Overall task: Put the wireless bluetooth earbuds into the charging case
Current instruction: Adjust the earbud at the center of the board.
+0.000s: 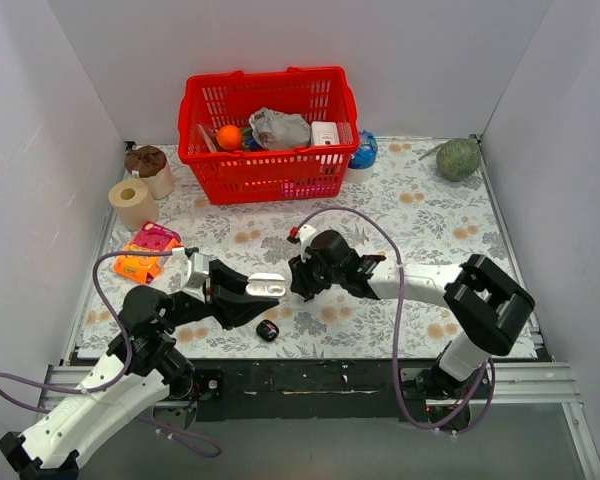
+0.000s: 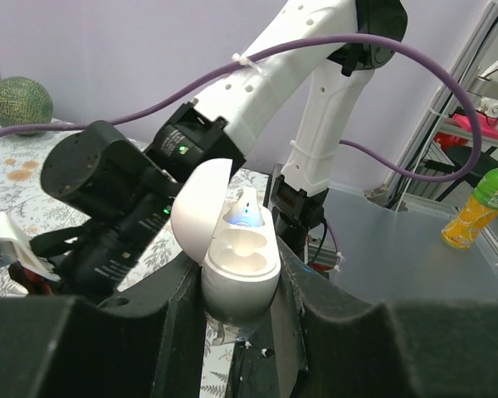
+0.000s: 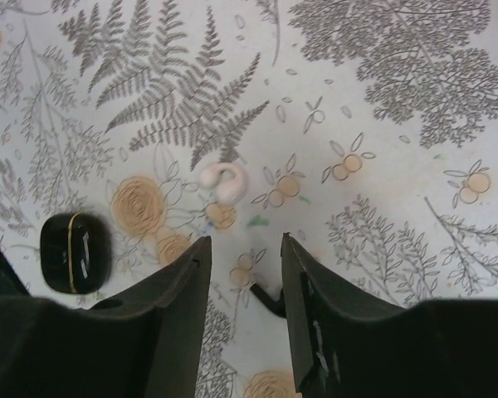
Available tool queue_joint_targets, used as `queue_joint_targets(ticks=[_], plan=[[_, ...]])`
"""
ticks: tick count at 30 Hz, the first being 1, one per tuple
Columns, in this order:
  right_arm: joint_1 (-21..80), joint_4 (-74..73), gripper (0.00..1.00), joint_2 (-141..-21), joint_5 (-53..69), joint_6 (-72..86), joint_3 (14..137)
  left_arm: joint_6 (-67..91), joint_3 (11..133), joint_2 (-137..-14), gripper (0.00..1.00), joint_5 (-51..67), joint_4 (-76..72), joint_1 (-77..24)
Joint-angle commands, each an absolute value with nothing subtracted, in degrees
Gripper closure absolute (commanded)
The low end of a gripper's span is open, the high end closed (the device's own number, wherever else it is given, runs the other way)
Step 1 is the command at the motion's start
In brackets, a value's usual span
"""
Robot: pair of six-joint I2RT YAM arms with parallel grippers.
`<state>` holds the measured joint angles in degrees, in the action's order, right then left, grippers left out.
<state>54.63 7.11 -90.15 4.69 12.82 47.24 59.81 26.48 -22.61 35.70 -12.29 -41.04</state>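
Earbuds come first, and I count two, both small, white and rounded. One earbud [image 2: 247, 214] sits in its hole inside the white pill-shaped plastic charging case [image 2: 236, 265], with a blue glow on it. The hole next to it has nothing in it. The other earbud [image 3: 222, 180] lies on the flowery tablecloth [image 3: 382, 166], just past the tips of my right gripper [image 3: 245, 249]. That gripper hangs over the cloth with its two fingers spread apart and nothing between them.

My left gripper [image 2: 236, 294] pinches the one white case from both sides and holds it up off the table, with the lid tipped open. From above, my two grippers are close together near the front of the table.

I see one more case, a small shiny black rounded case [image 3: 75, 251]. It is shut and lies on the cloth beside the right gripper.

At the back stands one red plastic basket [image 1: 270, 175] with one orange round thing [image 1: 229, 136] in it. One green melon [image 1: 458, 158] sits in the far corner. One paper roll [image 1: 132, 200] stands on the left side.
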Motion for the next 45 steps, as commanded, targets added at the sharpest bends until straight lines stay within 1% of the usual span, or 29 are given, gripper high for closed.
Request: queue_joint_targets(ticks=[1, 8, 14, 31, 45], plan=[[51.7, 13.5, 0.52, -95.1, 9.4, 14.2, 52.1, 58.3, 26.6, -21.4, 1.0, 33.8, -9.6, -41.2], [51.2, 11.4, 0.49, -102.1, 11.7, 12.0, 58.1, 57.9, 25.8, -20.7, 1.0, 33.2, -8.9, -41.2], [51.2, 11.6, 0.48, -104.6, 12.2, 11.9, 58.3, 58.0, 25.6, -20.3, 1.0, 33.1, -8.6, -41.2], [51.6, 11.6, 0.53, -104.8, 10.9, 11.5, 54.9, 58.7, 25.1, -20.7, 1.0, 33.3, -9.3, -41.2], [55.1, 11.0, 0.54, -104.9, 8.7, 11.1, 51.7, 59.8, 24.3, -21.5, 1.0, 33.8, -10.9, -41.2]])
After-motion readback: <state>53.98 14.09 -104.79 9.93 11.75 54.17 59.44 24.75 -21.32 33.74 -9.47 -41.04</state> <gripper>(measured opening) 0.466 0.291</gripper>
